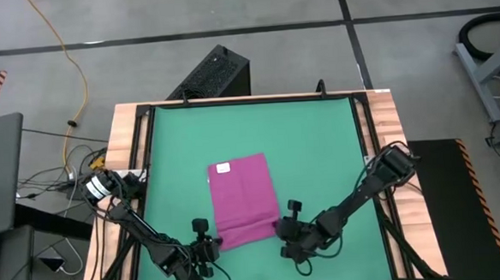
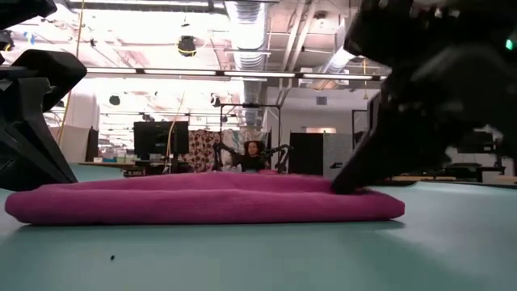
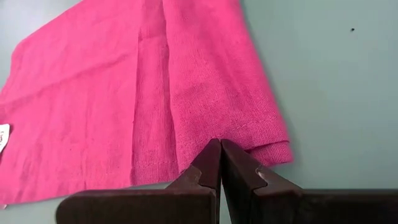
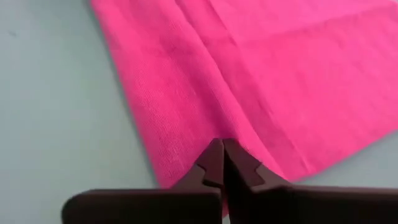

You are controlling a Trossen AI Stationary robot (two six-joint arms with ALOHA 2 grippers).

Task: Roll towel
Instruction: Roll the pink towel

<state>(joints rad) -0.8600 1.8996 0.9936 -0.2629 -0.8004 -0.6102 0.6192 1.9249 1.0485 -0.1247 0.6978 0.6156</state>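
A black box sits beyond the green table. The towel lies flat, its near edge between both grippers. Left gripper clenched empty at one corner; right gripper pinches the other corner.

Even, bright indoor light falls from above. Ceiling strip lights glare white in the low view, and the arms there show as dark, backlit shapes. Shadows on the green tabletop are soft and faint. In the low view the near towel looks slightly soft, and the room behind is hazy. The wrist views are evenly lit, with the towel's weave visible.
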